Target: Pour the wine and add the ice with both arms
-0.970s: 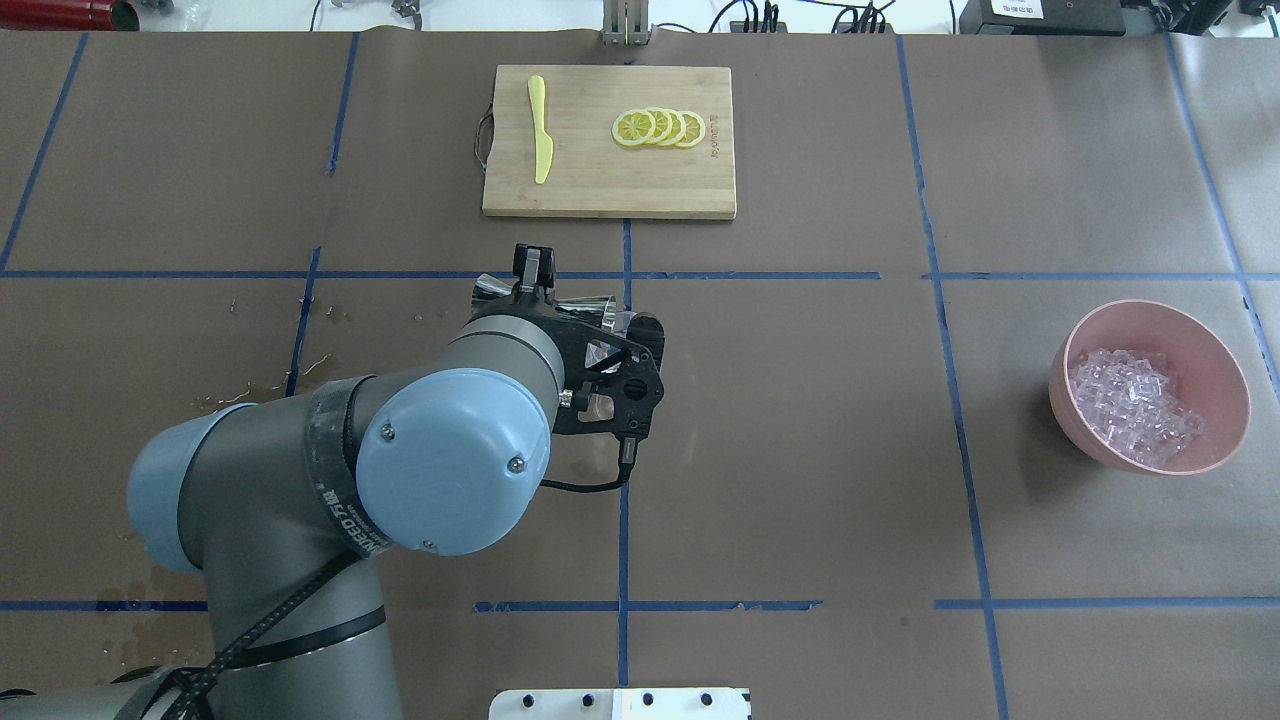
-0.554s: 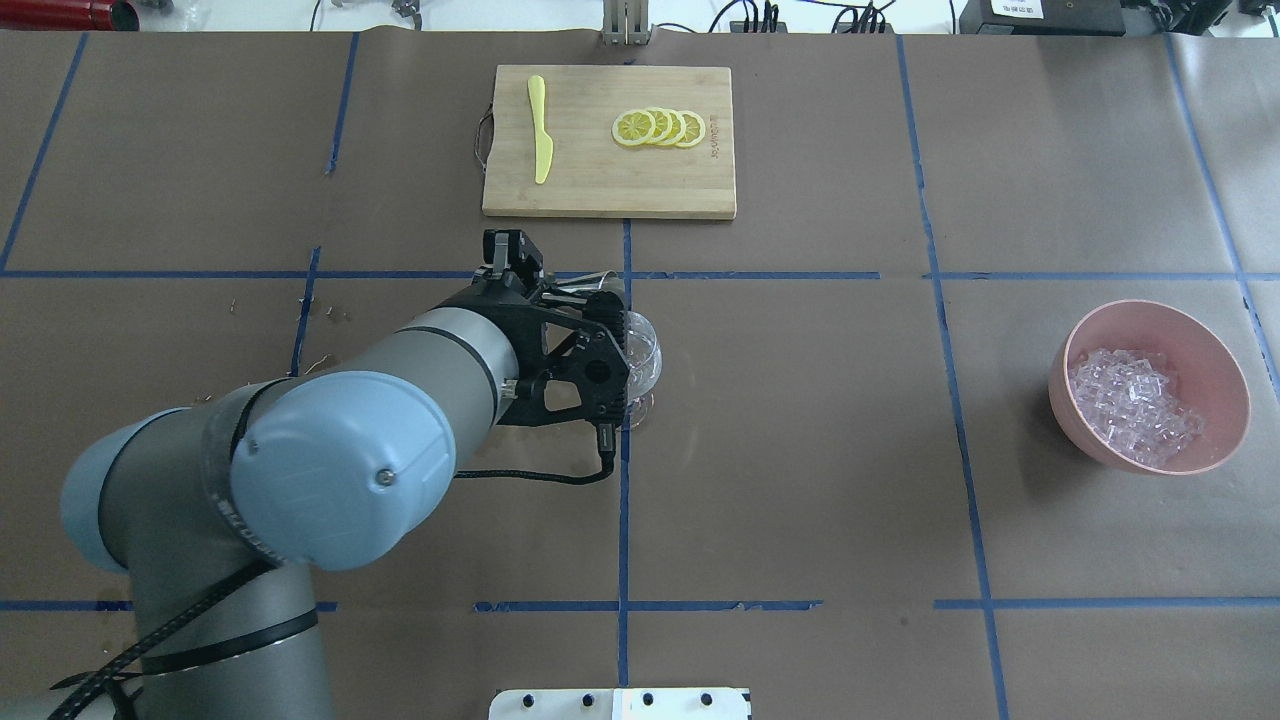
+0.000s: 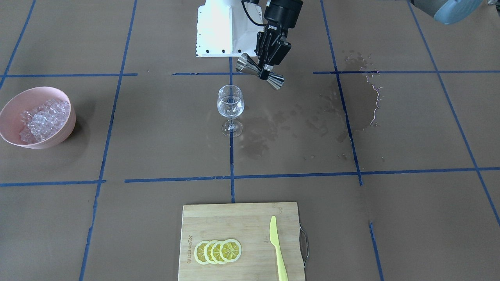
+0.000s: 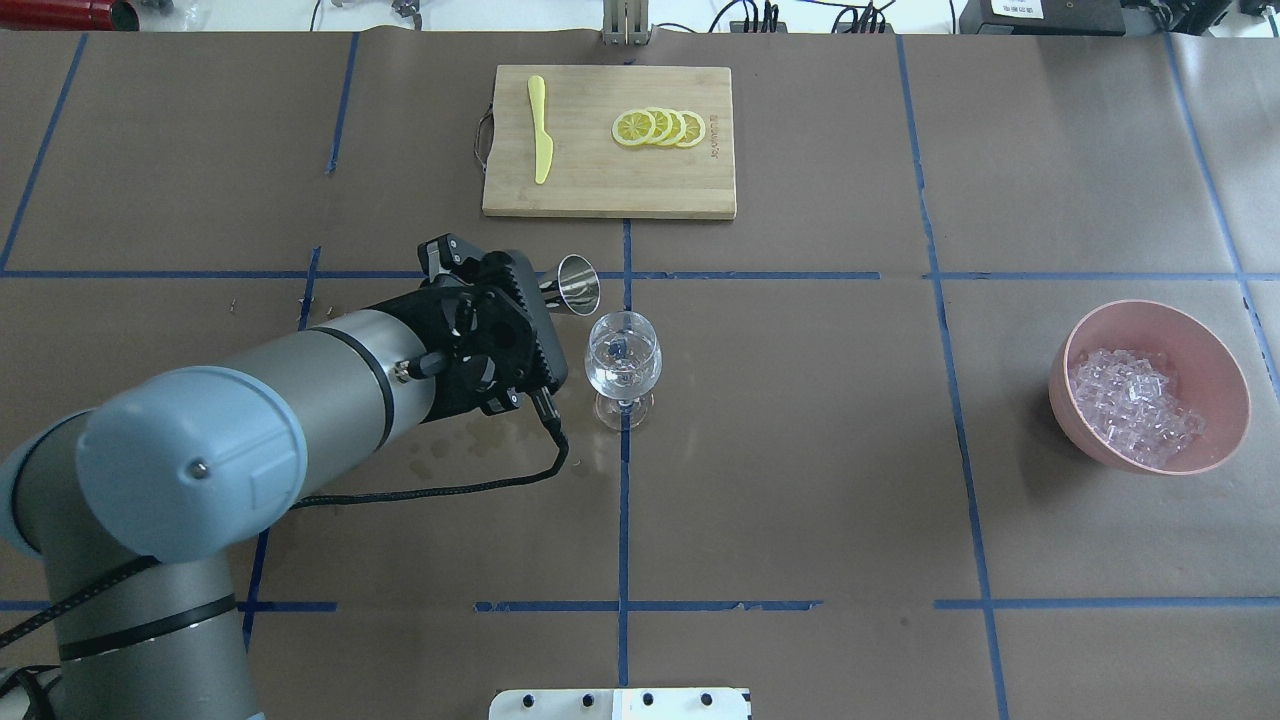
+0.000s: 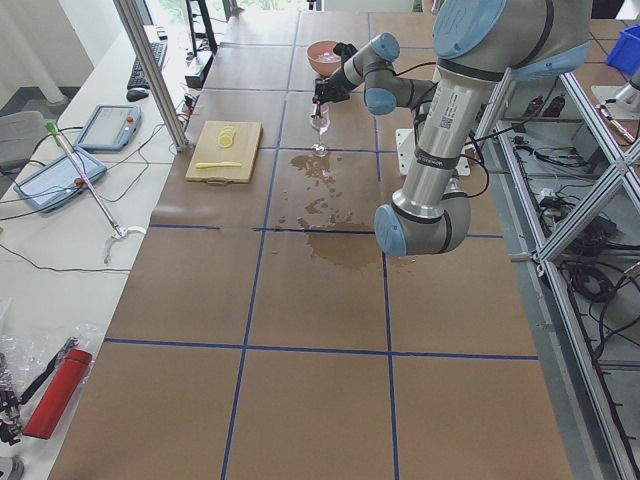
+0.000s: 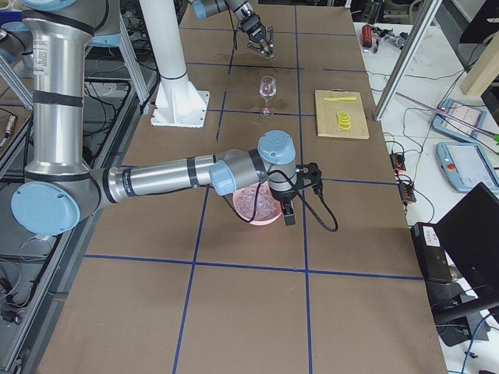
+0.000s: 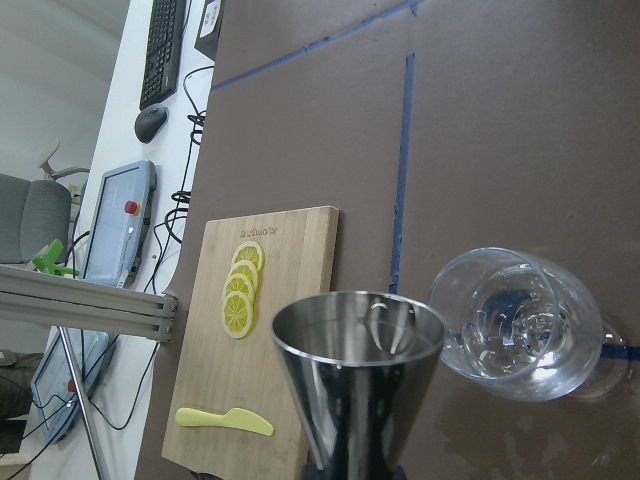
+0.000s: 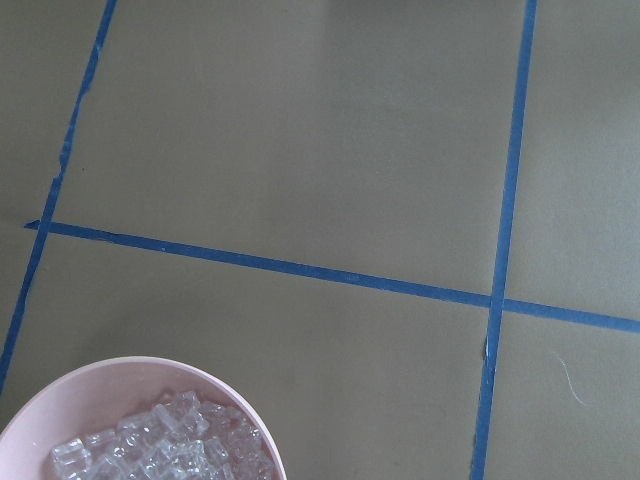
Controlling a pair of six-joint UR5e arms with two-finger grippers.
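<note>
My left gripper [image 3: 266, 65] [image 4: 550, 290] is shut on the waist of a steel jigger [image 3: 259, 71] [image 4: 577, 283] [image 7: 358, 380], held tilted in the air just left of the wine glass [image 4: 622, 365] [image 3: 230, 102] [image 7: 520, 325]. The clear stemmed glass stands upright on the centre line, and a little clear wine seems to lie in its bowl. The ice [image 4: 1135, 405] [image 3: 41, 119] [image 8: 160, 450] is heaped in a pink bowl [image 4: 1160, 320] [image 3: 15, 97] at the right. My right gripper [image 6: 292, 204] hangs by that bowl, shows only in the exterior right view, and I cannot tell its state.
A wooden cutting board [image 4: 600, 190] [image 3: 234, 218] with lemon slices [image 4: 658, 128] and a yellow knife [image 4: 540, 130] lies at the far centre. Dark wet stains [image 3: 332, 105] spread over the brown paper on the left arm's side. The white base [image 3: 218, 27] sits at the near edge.
The left arm has turned its gripper but hardly moved it, keeping the jigger just beside the glass. The jigger has turned from lying sideways to tilted, and the glass now stands uncovered.
</note>
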